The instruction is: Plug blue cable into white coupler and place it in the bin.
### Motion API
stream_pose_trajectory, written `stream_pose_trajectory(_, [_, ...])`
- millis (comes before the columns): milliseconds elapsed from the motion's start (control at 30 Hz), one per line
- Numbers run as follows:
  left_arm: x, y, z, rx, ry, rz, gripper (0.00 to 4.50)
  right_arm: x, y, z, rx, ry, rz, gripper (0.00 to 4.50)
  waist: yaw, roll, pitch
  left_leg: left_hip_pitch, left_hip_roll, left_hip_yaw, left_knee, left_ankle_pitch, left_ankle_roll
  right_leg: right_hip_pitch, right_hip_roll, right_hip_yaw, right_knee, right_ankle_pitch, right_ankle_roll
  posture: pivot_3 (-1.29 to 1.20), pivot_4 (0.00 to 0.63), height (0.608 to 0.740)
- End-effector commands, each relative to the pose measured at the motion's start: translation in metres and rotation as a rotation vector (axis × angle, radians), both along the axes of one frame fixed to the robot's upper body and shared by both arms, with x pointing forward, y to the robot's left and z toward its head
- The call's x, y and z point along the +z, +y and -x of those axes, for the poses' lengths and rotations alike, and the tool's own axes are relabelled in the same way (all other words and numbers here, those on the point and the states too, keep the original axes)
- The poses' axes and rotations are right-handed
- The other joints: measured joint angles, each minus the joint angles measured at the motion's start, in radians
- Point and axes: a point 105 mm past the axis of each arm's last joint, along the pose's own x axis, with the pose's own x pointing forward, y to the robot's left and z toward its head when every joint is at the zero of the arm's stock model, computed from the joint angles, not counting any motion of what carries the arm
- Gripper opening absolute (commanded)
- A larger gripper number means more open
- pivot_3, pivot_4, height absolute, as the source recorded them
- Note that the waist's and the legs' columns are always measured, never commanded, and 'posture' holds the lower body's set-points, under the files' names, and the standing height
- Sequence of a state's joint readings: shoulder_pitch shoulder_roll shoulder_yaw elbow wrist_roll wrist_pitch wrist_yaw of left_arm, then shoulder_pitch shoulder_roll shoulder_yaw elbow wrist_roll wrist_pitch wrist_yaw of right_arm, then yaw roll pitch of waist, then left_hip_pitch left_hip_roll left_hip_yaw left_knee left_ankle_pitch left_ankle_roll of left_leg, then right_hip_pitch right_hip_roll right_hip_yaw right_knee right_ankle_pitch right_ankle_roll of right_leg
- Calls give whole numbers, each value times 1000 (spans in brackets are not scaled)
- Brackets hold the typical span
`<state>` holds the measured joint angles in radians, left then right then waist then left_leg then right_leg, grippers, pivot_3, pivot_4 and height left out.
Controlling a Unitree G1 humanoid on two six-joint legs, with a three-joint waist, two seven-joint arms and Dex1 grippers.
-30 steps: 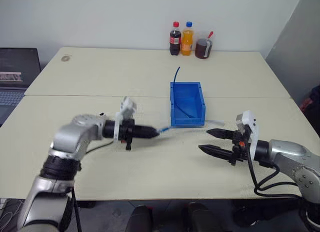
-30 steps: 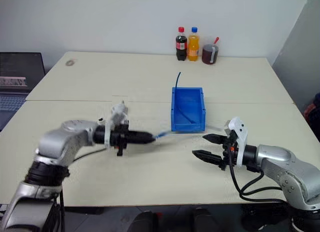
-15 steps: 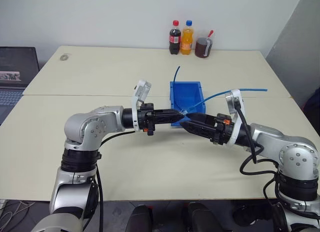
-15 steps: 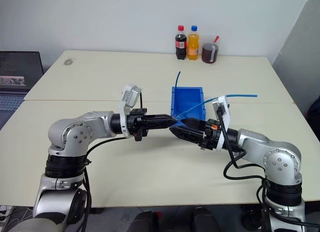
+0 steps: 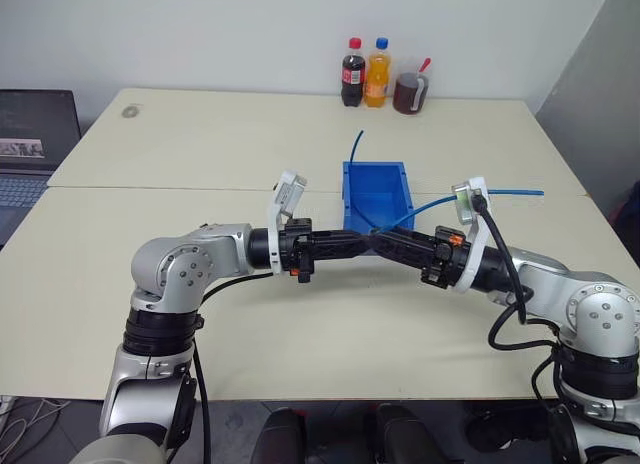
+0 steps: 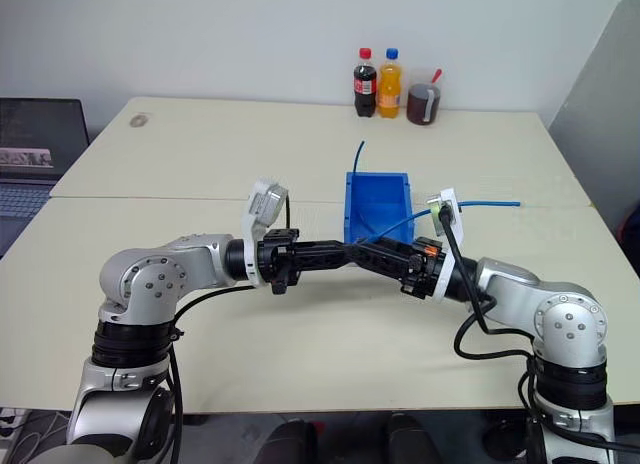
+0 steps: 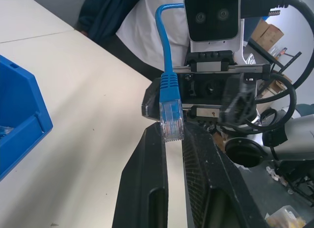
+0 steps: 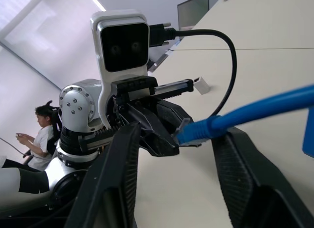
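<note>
The two claws meet tip to tip above the bench point(image 5: 200, 144), just at 6 o'clock of the bin point(image 5: 350, 199). The left claw point(image 5: 362, 242) lies level, pointing toward 3 o'clock, and is clamped on the cable point(image 5: 500, 193): in the left wrist view its fingers point(image 7: 152, 179) pinch the clear plug point(image 7: 171, 121) by its lower part, plug upright, blue boot on top. The right claw point(image 5: 385, 242) points back toward 9 o'clock at it. Its fingers point(image 8: 117, 179) stand apart, with the left claw's tip and the plug in the gap between them; I cannot tell whether either pad touches the plug.

From the plug the cable climbs toward 2 o'clock, passes the right wrist and runs on to 3 o'clock, held clear of the bench. The bin stands at mid-bench, lowered lip toward the robot; a darker cable point(image 5: 354, 147) pokes up from its 11 o'clock corner.

A white block point(image 8: 202, 84) lies on the bench beyond the left arm. At 12 o'clock on the far edge stand two bottles point(image 5: 353, 72) and a cup point(image 5: 408, 92). A laptop point(image 5: 35, 134) sits at 10 o'clock. A person point(image 8: 41, 127) sits in the background of the right wrist view.
</note>
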<state>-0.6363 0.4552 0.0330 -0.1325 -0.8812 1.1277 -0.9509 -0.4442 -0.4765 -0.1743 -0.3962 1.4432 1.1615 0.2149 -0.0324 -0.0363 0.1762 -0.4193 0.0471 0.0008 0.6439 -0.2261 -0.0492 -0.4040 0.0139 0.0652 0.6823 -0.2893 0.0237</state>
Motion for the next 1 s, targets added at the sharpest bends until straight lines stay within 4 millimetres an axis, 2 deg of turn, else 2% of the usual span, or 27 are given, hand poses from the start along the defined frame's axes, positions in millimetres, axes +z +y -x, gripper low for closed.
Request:
stream_pose_trajectory(33, [9,2,1,-6,-28,24,218,11,-8,2,0,-23,-36,1157,0,0,0,0,0,0,0,0,0,0,0,0,0,0,0,0,150,740])
stream_pose_trajectory(167, [9,1,1,-8,-27,28,218,11,-15,-1,-16,-13,-37,355,0,0,0,0,0,0,0,0,0,-1,0,0,0,0,0,0,150,740])
stream_pose_trajectory(533, [9,1,-1,5,-40,18,218,13,-16,-4,-27,-3,-53,308,0,0,0,0,0,1,0,0,0,-1,0,0,0,0,0,0,150,740])
stream_pose_trajectory(600, [10,2,-3,17,-51,22,905,12,-16,-5,-32,-2,-50,308,0,0,0,0,0,1,0,0,0,-1,0,0,0,0,0,0,150,740])
stream_pose_trajectory(1000, [11,2,-3,29,-84,7,3184,12,-15,-8,-27,-3,-49,308,0,0,0,0,0,1,0,0,0,-1,0,0,0,0,0,0,150,740])
